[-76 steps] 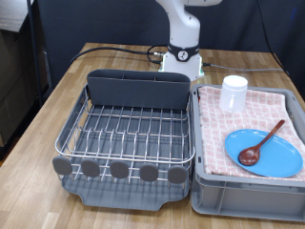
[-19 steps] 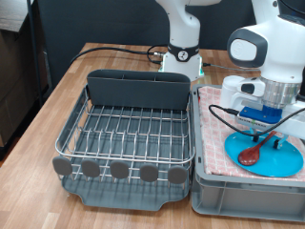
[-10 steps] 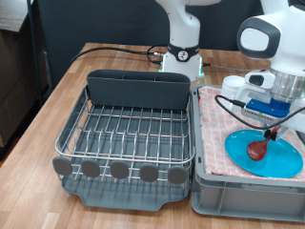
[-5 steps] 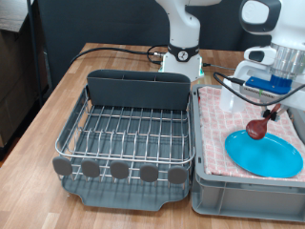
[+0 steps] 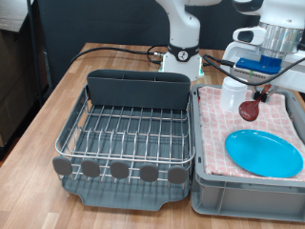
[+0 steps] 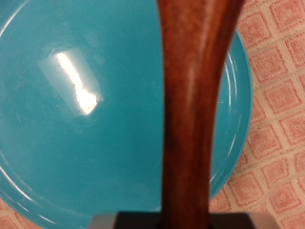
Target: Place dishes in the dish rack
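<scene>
High at the exterior view's right, the hand [image 5: 264,88] hangs above the grey crate [image 5: 250,198] and is clenched on the handle of the reddish-brown wooden spoon [image 5: 252,106]; the spoon dangles bowl-down, clear of the pink checked cloth [image 5: 215,129] lining the crate; the small white cup [image 5: 233,94] stands on that cloth just to the left of the spoon's bowl, partly behind it; the light-blue plate [image 5: 264,153] lies flat on the cloth below the hand, apart from the spoon; in the wrist view the spoon [image 6: 195,105] runs down the middle with the plate [image 6: 86,124] beneath it; to the exterior view's left, on the wooden tabletop [image 5: 57,95], sits the dish rack [image 5: 129,138], its cutlery bin [image 5: 138,92] at the far edge; black cables [image 5: 124,50] trail across the tabletop behind it.
</scene>
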You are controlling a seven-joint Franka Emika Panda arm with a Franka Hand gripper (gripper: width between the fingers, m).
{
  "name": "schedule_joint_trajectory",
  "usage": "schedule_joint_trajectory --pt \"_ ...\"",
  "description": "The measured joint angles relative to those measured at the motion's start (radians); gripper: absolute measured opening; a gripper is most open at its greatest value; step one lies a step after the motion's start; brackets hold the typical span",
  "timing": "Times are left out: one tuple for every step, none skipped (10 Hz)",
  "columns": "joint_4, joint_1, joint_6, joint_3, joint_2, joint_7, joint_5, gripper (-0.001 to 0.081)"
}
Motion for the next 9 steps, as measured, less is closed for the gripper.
schedule_joint_trajectory --pt "-0.023 -0.001 0.003 -0.006 -0.015 0.000 0.021 0.0078" --pt "-0.054 -0.001 -0.002 -0.013 -0.043 0.004 0.039 0.0078" --pt "-0.086 -0.001 -0.003 -0.021 -0.076 0.016 0.052 0.0078" --pt "-0.119 -0.001 -0.003 -0.029 -0.109 0.048 0.065 0.0078" --pt "-0.151 -0.003 -0.003 -0.038 -0.142 0.110 0.075 0.0078" --pt "-0.182 -0.004 -0.006 -0.044 -0.175 0.187 0.075 0.0078" --pt "-0.212 -0.004 -0.014 -0.051 -0.209 0.210 0.111 0.0078" --pt "-0.244 -0.004 -0.018 -0.057 -0.251 0.210 0.152 0.0078" --pt "-0.242 -0.003 -0.018 -0.055 -0.247 0.207 0.142 0.0078"
